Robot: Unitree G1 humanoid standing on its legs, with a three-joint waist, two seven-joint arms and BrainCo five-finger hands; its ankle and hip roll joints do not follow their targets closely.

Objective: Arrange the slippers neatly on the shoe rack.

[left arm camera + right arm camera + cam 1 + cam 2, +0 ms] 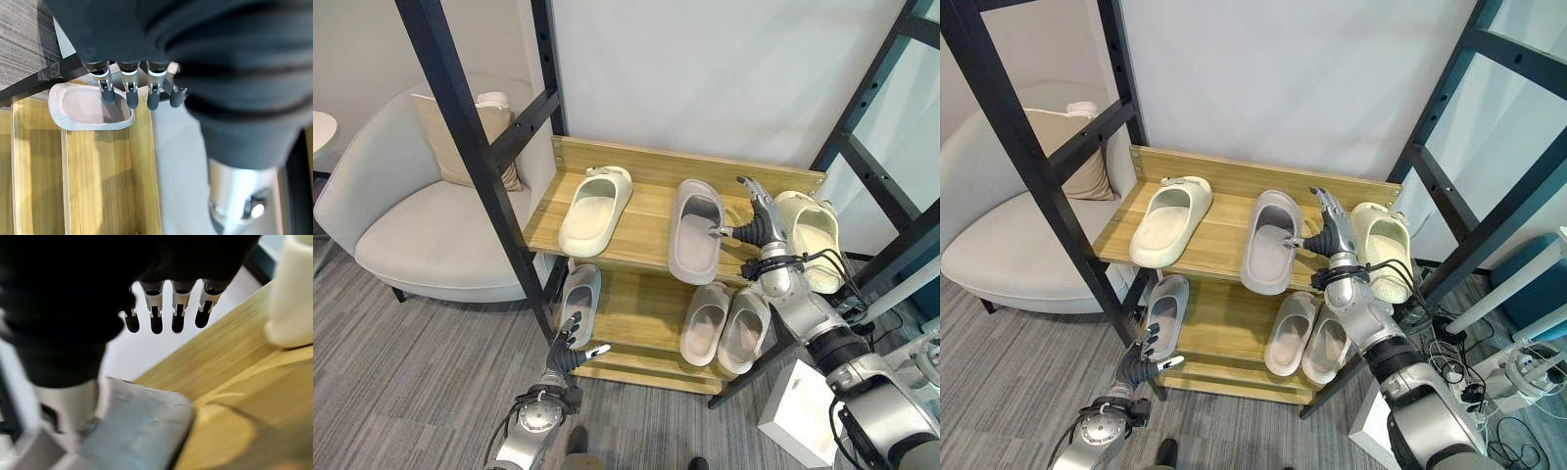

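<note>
The wooden shoe rack (651, 201) has more than two shelves. Its top shelf holds a cream slipper (595, 209) at left, a grey slipper (696, 230) in the middle and a cream slipper (813, 238) at right. On the second shelf a grey slipper (579, 304) lies at left, and a pale pair (705, 321) (744, 330) at right. My right hand (759, 223) hovers open between the middle grey slipper (137, 431) and the right cream one (293, 289), thumb at the grey slipper's edge. Open too, my left hand (570, 351) is by the second shelf's front, near the lone grey slipper (88, 105).
A black frame post (480, 147) slants across the rack's left side, and more black bars (871, 176) stand at the right. A pale armchair (421, 225) with a cushion sits to the left. A white box (798, 411) rests on the carpet at the right.
</note>
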